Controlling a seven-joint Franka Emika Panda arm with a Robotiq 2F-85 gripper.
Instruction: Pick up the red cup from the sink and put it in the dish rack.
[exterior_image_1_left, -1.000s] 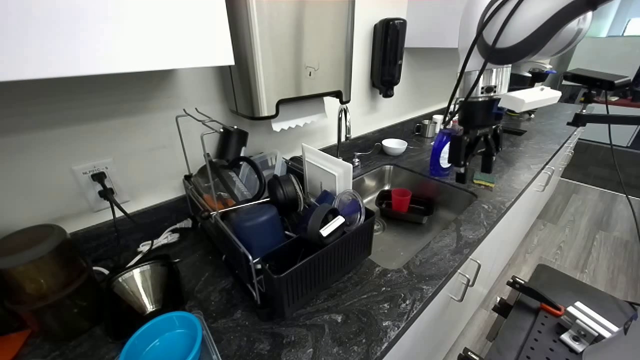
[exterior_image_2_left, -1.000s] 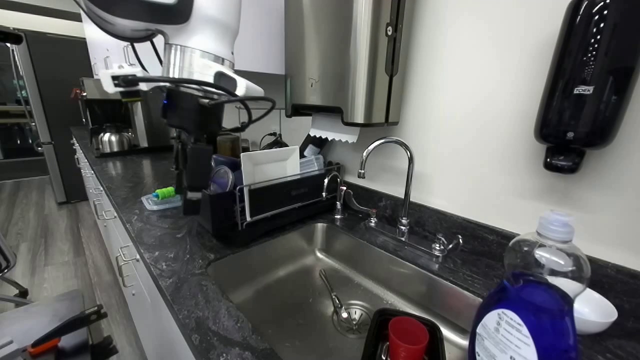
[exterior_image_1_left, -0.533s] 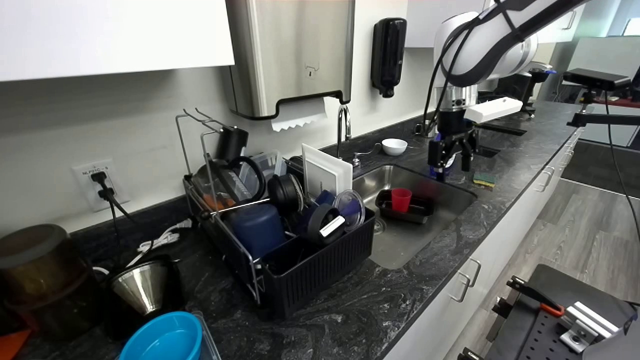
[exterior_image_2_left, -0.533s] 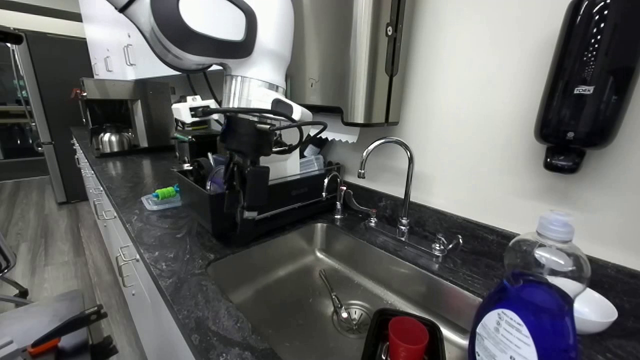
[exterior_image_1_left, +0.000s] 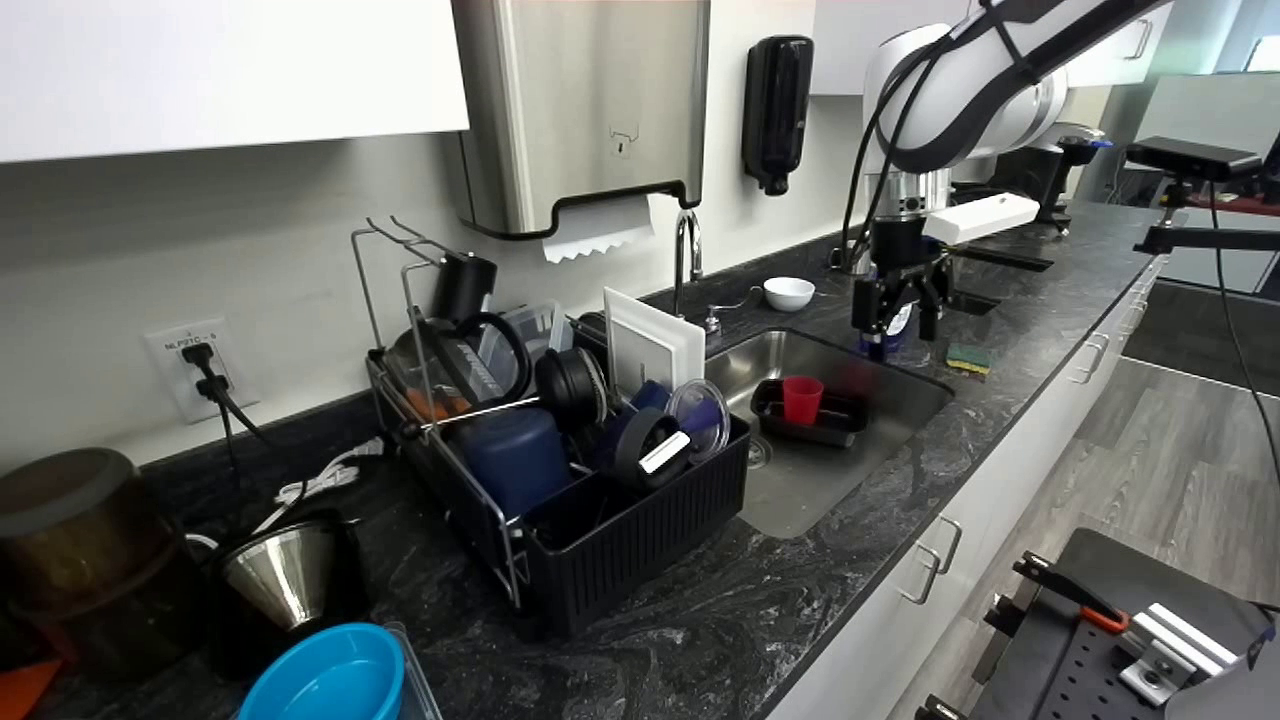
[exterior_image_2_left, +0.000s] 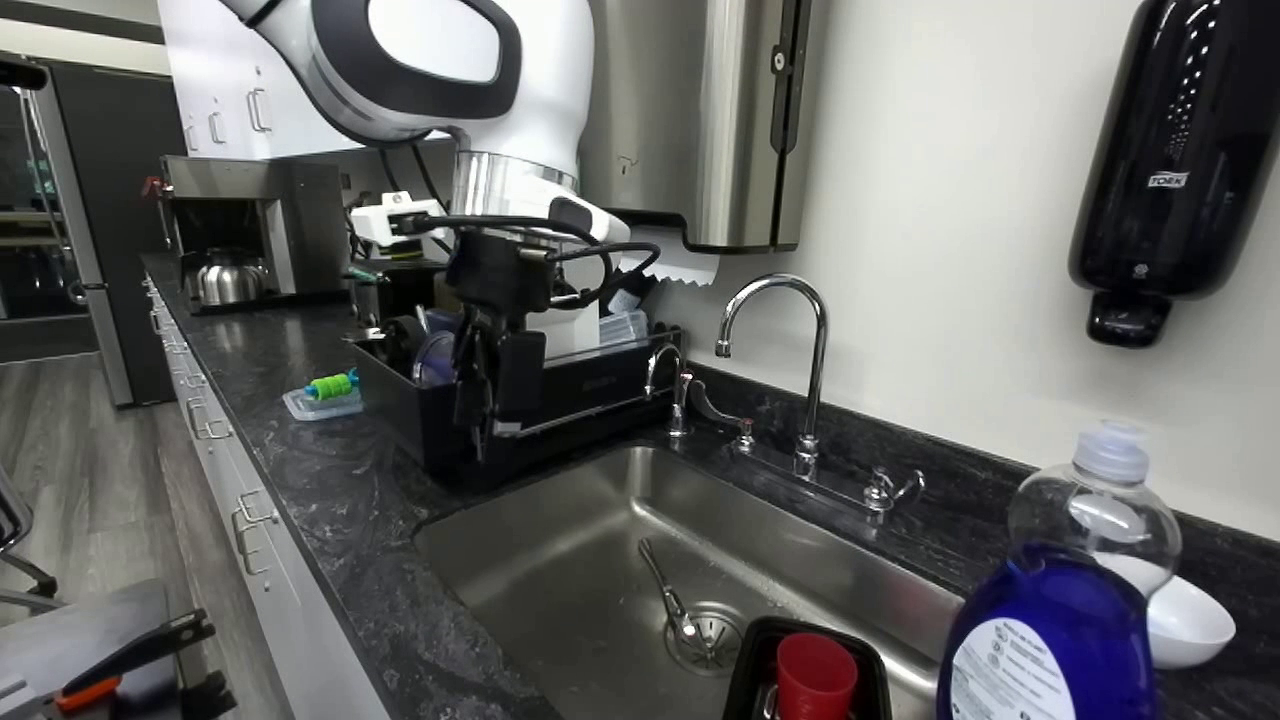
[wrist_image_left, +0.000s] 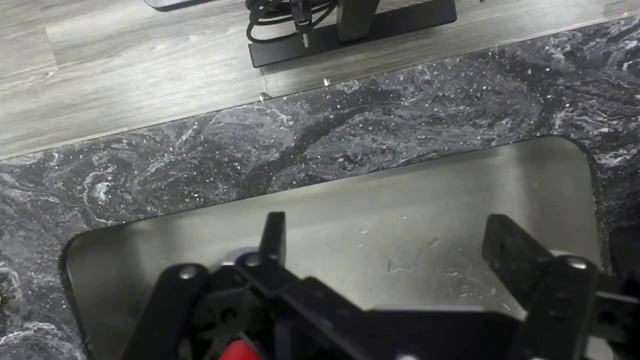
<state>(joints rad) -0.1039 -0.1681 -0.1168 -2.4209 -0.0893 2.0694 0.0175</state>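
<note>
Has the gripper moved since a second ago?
Yes; in an exterior view the gripper has shifted away from the sponge, toward the red cup.

Kitchen: workplace type, as you see.
Sink (exterior_image_2_left: 585, 580): lower centre in an exterior view.
Paper-towel dispenser (exterior_image_2_left: 700, 120): upper centre.
Wall dispenser (exterior_image_2_left: 1175, 150): upper right.
Coffee maker (exterior_image_2_left: 290, 225): left.

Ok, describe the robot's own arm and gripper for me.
The arm is white and rounded, with a dark band, a silver collar and a white block by the wrist. Black cables loop beside it. The gripper is black, with two jointed fingers and shiny bolts.
</note>
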